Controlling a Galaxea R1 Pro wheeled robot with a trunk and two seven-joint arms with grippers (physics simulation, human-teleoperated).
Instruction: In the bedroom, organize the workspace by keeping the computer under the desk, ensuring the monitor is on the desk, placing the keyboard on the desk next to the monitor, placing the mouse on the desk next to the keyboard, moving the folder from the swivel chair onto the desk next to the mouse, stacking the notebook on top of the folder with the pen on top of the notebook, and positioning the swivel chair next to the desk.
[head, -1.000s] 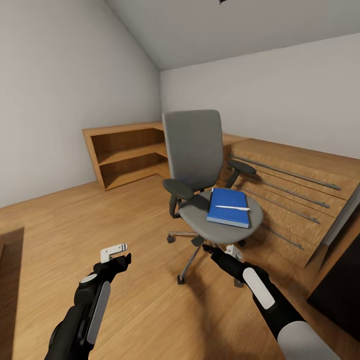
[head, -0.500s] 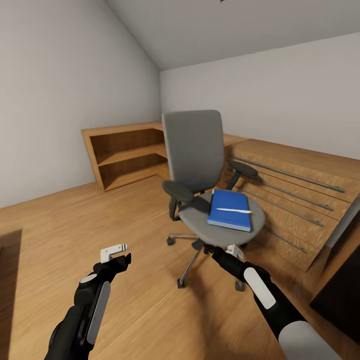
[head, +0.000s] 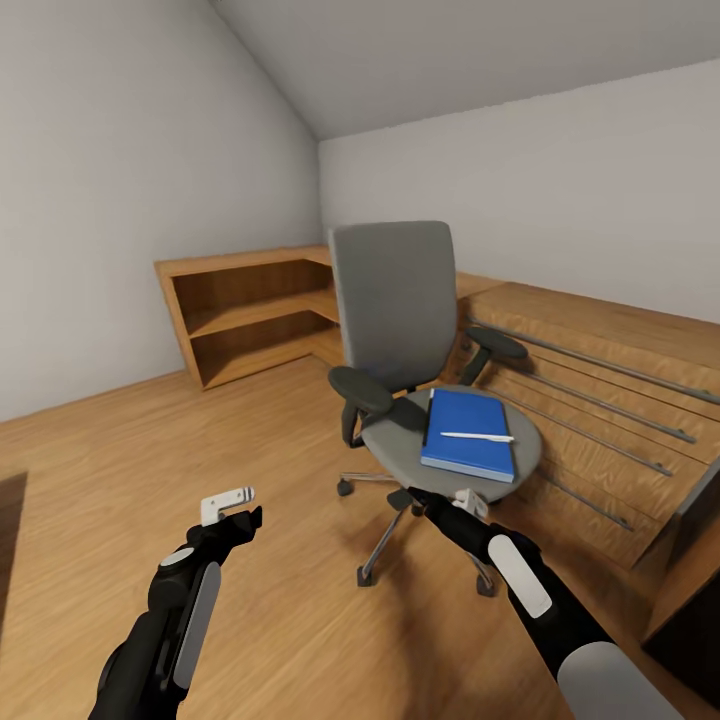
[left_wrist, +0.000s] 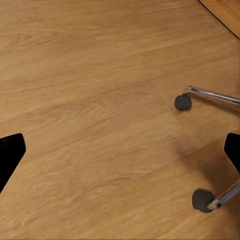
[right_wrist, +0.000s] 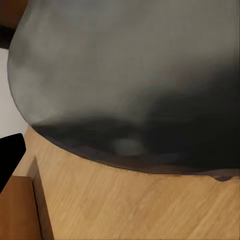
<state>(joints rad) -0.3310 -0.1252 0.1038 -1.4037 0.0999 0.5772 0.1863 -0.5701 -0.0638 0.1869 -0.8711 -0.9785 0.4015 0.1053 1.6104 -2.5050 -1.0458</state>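
Swivel chair (head: 400, 330), pen (head: 477, 436) on blue folder (head: 468, 435) — on seat

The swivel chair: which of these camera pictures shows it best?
The head view: the whole swivel chair shows there, from its grey back and armrests to its chrome base, with a blue book and a pen on the seat. The left wrist view catches just two casters; the right wrist view, the seat's dark underside up close.

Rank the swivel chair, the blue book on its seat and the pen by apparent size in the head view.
1. swivel chair
2. blue book
3. pen, lying on the book
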